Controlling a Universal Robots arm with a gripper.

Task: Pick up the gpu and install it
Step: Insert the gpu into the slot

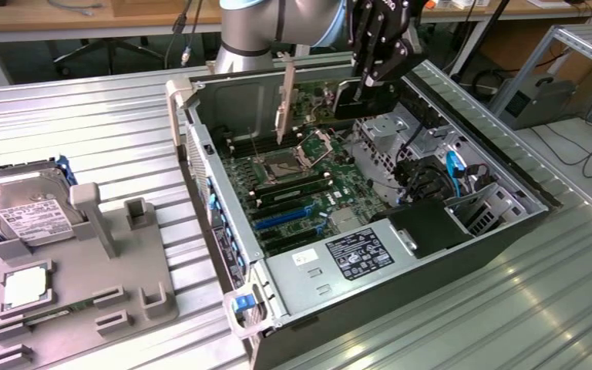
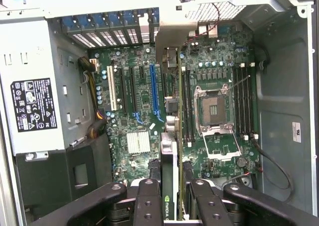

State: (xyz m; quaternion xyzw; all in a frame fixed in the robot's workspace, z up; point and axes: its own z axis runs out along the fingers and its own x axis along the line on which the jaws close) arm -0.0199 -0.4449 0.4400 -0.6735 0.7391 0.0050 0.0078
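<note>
Partly closed, the pincer (image 1: pixel 375 77) grips the gpu (image 1: pixel 363 102) by its two flat faces. The thin card hangs on edge beneath the fingers at about one o'clock in the exterior view. Its silver bracket (image 1: pixel 284 100) points down at the card's nine o'clock end, toward the rear wall of the open computer case (image 1: pixel 527 196). The gpu is clear of the motherboard (image 1: pixel 307 193) and looks unseated, hovering near the processor socket (image 1: pixel 287 160).

The long blue slot (image 2: pixel 153 94) seems the likely seat, lying toward seven o'clock of the card in the exterior view. To do this step well, the card should be held square, with its lower edge parallel to that slot. The bracket should line up with the rear openings, and the card should go down straight without twisting. How far the card is offset from the slot cannot be told exactly.

The memory slots (image 2: pixel 185 106) run just beside the card's line, and their latches could catch a tilted edge. The rear wall crowds the bracket. A blue cable (image 1: pixel 450 168) hangs at the case's three o'clock, and the labelled power supply (image 1: pixel 363 254) sits at its six o'clock, both well apart from the card.

Outside the case, on the ribbed table (image 1: pixel 101 123), a hard drive (image 1: pixel 28 210) rests at nine o'clock in a grey holder (image 1: pixel 121 258).
</note>
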